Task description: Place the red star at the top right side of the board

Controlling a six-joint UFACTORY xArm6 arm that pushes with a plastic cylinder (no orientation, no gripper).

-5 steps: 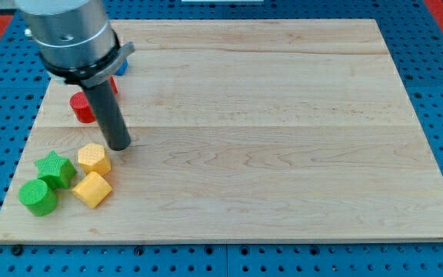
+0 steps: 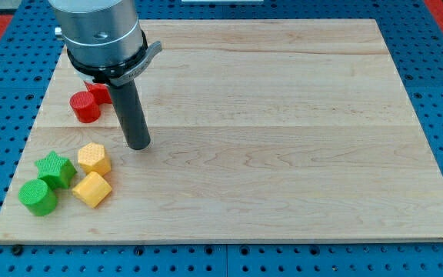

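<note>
My tip (image 2: 138, 144) rests on the bare wooden board (image 2: 283, 154) on the view's left half, touching no block and holding nothing, being a plain rod with no jaws to open or close; the yellow hexagonal block (image 2: 94, 158) sits near it at about eight o'clock. From the tip, a red cylinder (image 2: 85, 107) lies at about ten o'clock, and just beside it a second red block (image 2: 101, 93), its shape mostly hidden behind the arm so I cannot tell whether it is the star, sits at about eleven o'clock, far from the board's top right. At the view's lower left cluster a green star (image 2: 55, 170), a green cylinder (image 2: 38, 197) and a yellow cube (image 2: 92, 189).
</note>
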